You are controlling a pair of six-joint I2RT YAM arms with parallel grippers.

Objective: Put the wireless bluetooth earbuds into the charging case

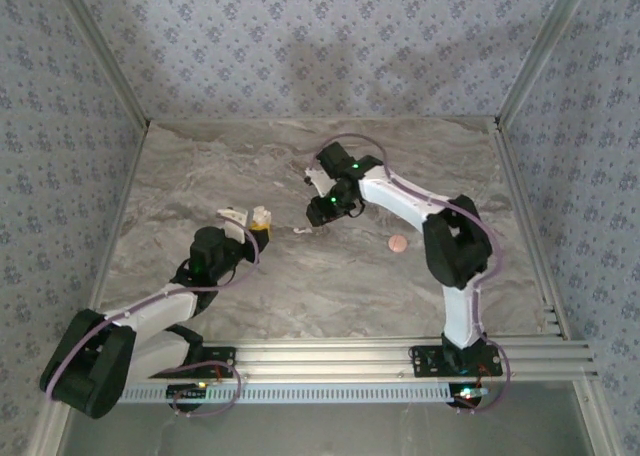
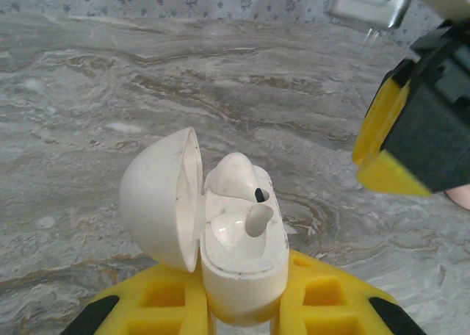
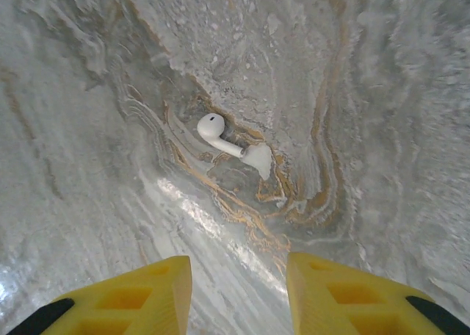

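The white charging case [image 2: 242,254] is held upright with its lid [image 2: 158,195] swung open to the left, and my left gripper [image 2: 242,309] is shut on its base. One earbud [image 2: 236,175] sits in the far slot, while the near slot [image 2: 257,221] is hollow. A second white earbud [image 3: 219,135] lies loose on the marble, ahead of my right gripper [image 3: 239,291], whose yellow fingers stand apart with nothing between them. In the top view that earbud [image 1: 303,230] lies between the left gripper [image 1: 258,221] and the right gripper [image 1: 320,214].
A pink round disc lies on the marble table [image 1: 300,286] right of the earbud. One yellow finger [image 2: 382,137] of the right gripper hangs close above and right of the case. Aluminium rails and patterned walls border the table.
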